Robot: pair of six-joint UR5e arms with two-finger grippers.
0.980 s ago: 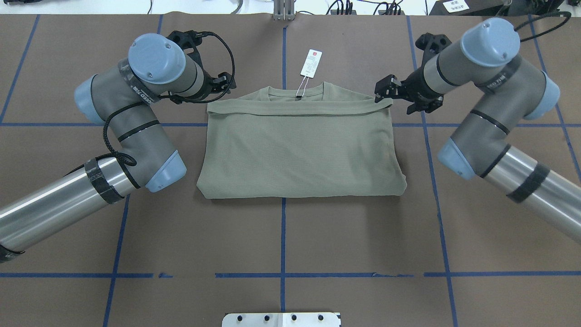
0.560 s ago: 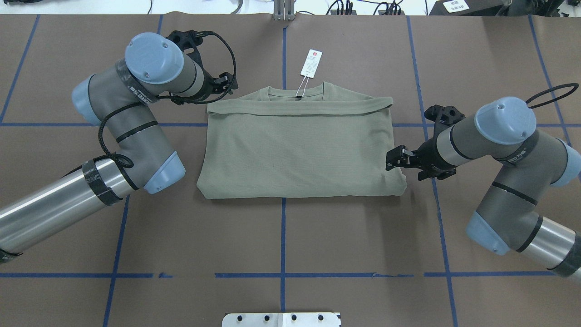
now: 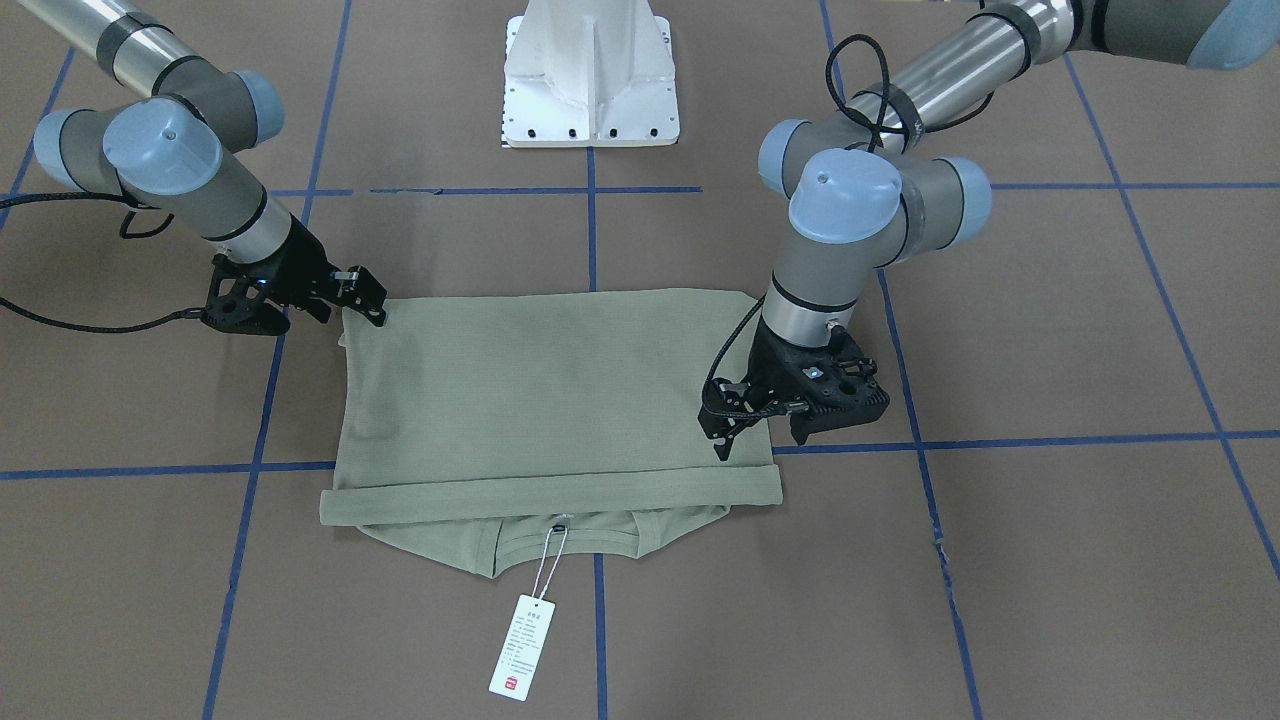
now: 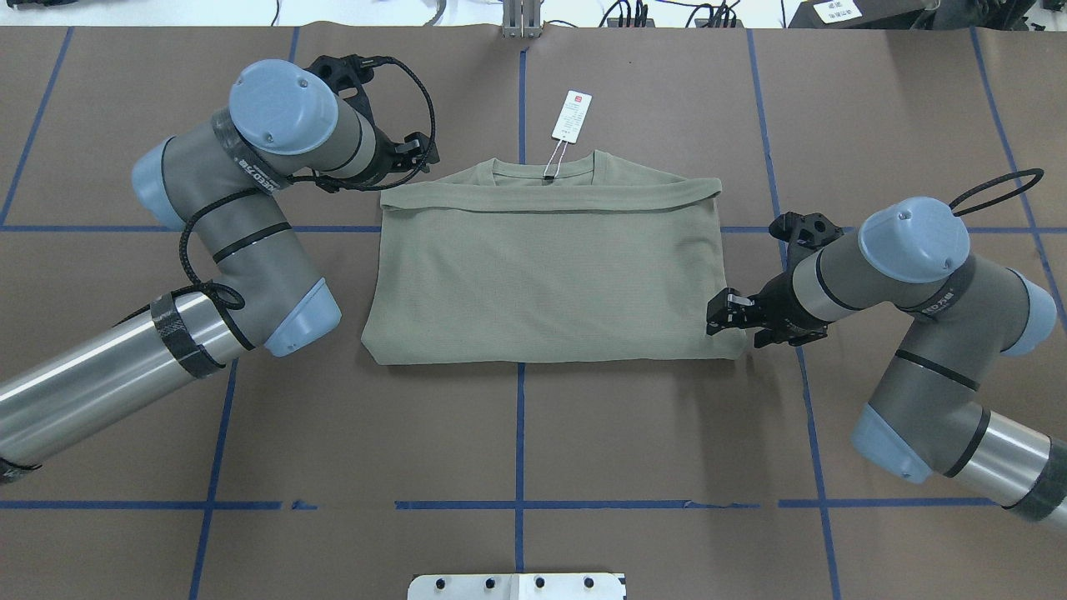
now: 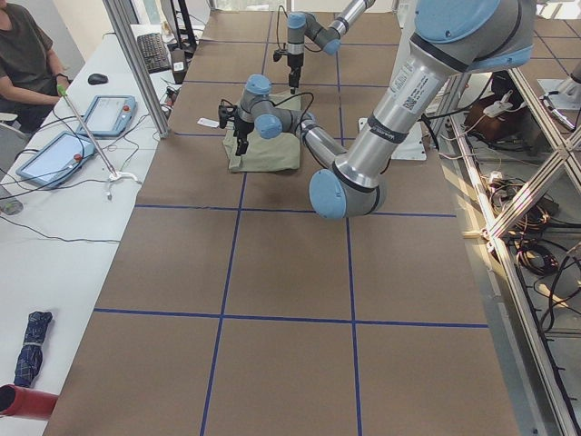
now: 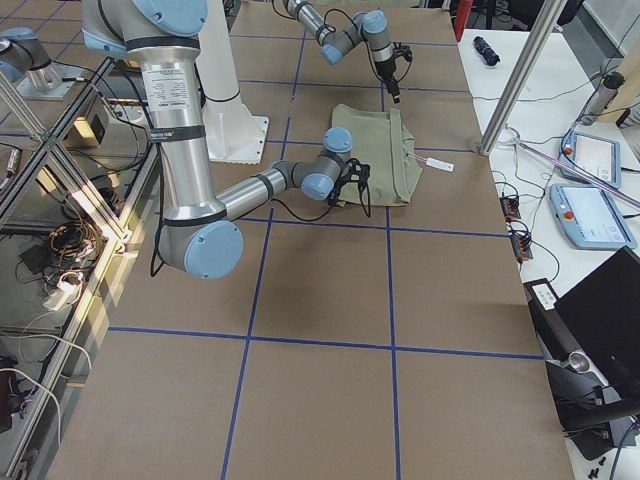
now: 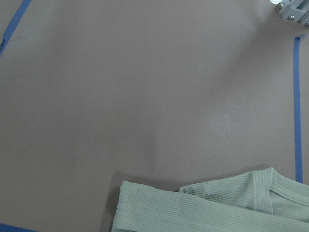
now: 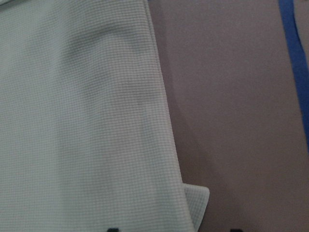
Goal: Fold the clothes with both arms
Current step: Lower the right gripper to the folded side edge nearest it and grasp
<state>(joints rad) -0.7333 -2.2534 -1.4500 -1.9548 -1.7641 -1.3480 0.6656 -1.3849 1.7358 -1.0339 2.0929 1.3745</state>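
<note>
One sage-green shirt (image 4: 542,275) lies folded flat, hang tag (image 4: 572,115) outside.

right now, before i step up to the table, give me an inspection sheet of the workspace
surface: brown mat with a blue tape grid, flat.
job's things: shirt folded into a rectangle, collar sticking out at the far edge; hang tag lying on the mat beyond the collar.
clutter: nothing seen.
grippers: left gripper open over the shirt's far left corner; right gripper open, low at the near right corner.
cables: black cable loops at the left wrist, another at the right.
surroundings: white pedestal base; a person seated at a side desk with tablets.
</note>
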